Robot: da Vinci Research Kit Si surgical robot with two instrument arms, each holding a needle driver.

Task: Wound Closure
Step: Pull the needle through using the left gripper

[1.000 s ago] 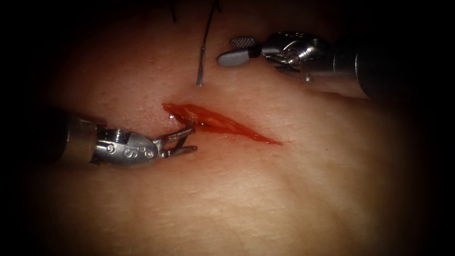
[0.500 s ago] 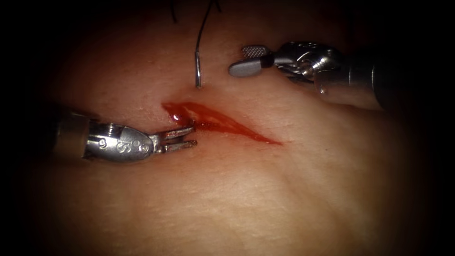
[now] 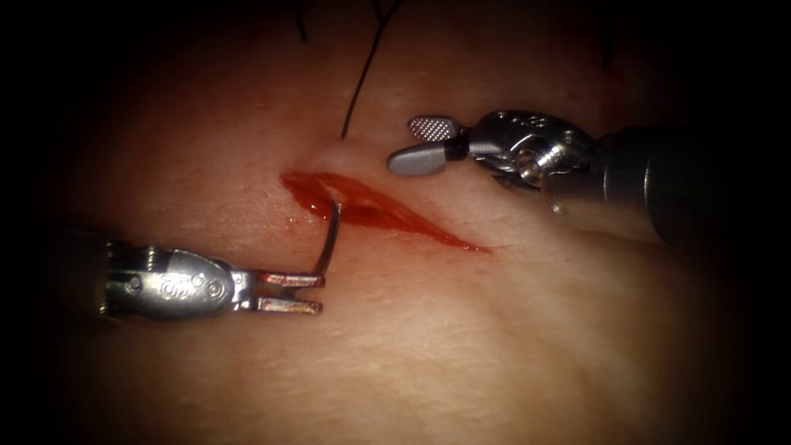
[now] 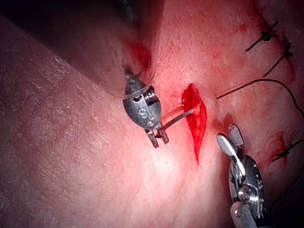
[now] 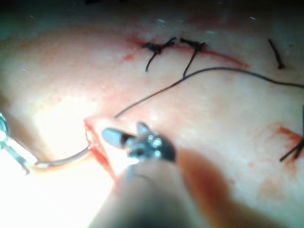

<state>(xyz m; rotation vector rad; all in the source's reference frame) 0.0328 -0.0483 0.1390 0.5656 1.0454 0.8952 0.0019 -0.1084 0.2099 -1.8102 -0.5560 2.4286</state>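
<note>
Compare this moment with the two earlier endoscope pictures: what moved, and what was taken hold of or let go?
The left tool has drawn back leftward, jaws open at the needle's tip, and more of the needle now stands out of the cut. The needle's tail has sunk into the tissue above the cut, so thread now enters there. The right tool shifted slightly down, jaws still open and holding nothing.

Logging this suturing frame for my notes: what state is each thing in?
Left tool: open, at the needle's tip.
Right tool: open, holding nothing.
Needle: rising out of the cut.
Cut: open, red fluid inside.
Thread: enters tissue above the cut.
</note>
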